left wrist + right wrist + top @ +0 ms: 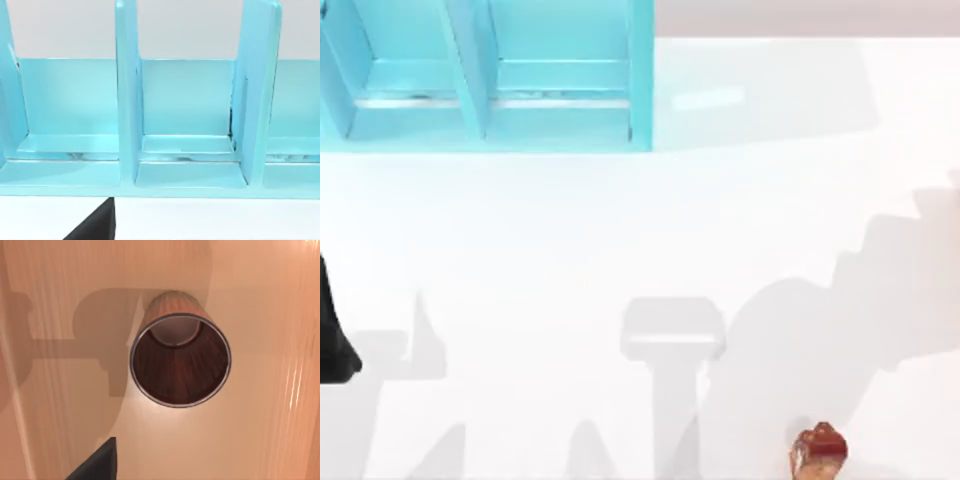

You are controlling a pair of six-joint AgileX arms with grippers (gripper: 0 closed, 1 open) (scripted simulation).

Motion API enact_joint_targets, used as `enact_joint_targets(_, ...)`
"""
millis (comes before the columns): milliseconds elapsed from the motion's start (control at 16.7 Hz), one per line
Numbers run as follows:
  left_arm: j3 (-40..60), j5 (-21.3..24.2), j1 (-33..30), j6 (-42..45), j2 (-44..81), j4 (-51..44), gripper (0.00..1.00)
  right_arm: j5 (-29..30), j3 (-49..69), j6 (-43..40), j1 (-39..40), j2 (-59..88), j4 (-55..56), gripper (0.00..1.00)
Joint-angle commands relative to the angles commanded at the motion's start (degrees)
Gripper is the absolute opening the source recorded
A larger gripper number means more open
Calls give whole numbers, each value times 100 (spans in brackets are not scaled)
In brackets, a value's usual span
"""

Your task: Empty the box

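Right claw (97, 464) first: you get just a dark wedge of it at the edge of the right wrist view, so you cannot tell whether it is wide or narrow, and nothing is visibly held in it. That camera looks straight down into the open mouth of a brown wooden cup (179, 360), which stands on a tan wood-grain floor that reads as the inside of the box (260, 440). The cup has the arm's broad shadow to one side, and nothing is touching it. Judge the task as hardly begun: with the cup inside, the box is not empty, and the grasp, the lift and the carry out onto the counter (620, 240) are all left to do. For bearings, take the blue rack (490, 90) at the far left of the counter. The left claw (95, 225) faces the rack's open compartments, which look bare, and again you cannot tell its state. The left arm (332, 340) sits parked at the counter's left edge, on the near side of the rack. A small red-brown object (818, 450) lies well apart from the rack, at the near edge toward the right. You cannot tell what it is from above.
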Motion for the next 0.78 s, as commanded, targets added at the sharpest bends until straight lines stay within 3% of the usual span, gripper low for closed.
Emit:
enact_joint_targets(240, 0, 0, 0, 0, 0, 0, 100, 2, -233, 16, 18, 7, 229, 100)
enact_joint_targets(780, 0, 0, 0, 0, 0, 0, 100, 2, -1845, 31, 27, 241, 2101, 100)
